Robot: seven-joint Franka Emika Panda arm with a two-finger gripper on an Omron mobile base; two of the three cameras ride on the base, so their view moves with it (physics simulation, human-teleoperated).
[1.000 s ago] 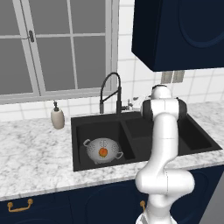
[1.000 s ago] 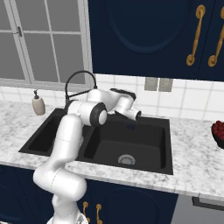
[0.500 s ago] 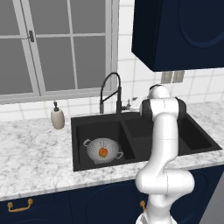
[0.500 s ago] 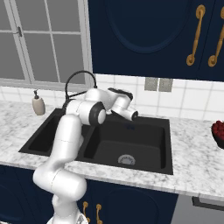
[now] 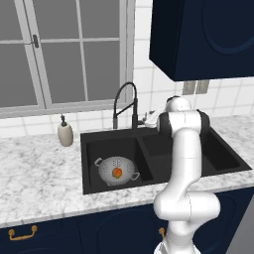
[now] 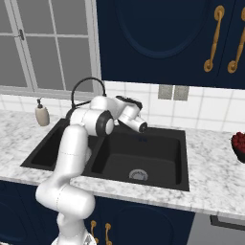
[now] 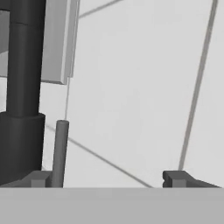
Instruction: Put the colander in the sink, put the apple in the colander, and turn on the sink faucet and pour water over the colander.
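The colander (image 5: pixel 117 170) sits in the left basin of the sink (image 5: pixel 92 149), upright, with the apple (image 5: pixel 115 172) inside it. In the right base view the arm (image 6: pixel 76 143) hides most of that basin, so neither colander nor apple can be made out there; the right basin with its drain (image 6: pixel 138 174) is plain.

The faucet (image 5: pixel 124 101) rises behind the divider between the basins. In the left base view the claw shows in part, poking out left of the arm's upper links, just right of the faucet's base. In the hand view the faucet's dark column (image 7: pixel 24 87) is cut off by the left and top edges, and its thin lever (image 7: pixel 60 151) stands upright just beside it. The claw (image 7: pixel 109 179) is spread wide and grips nothing: its left fingertip (image 7: pixel 39 178) is at the foot of the lever, whether touching is hard to tell, and the right one stands well apart against the white tiled wall (image 7: pixel 140 87).

No stream is visible from the spout. A soap bottle (image 5: pixel 65 133) stands on the table (image 5: pixel 34 173) left of the sink. At the right edge of the right base view, a bowl of red fruit (image 6: pixel 239 146) is cut off.
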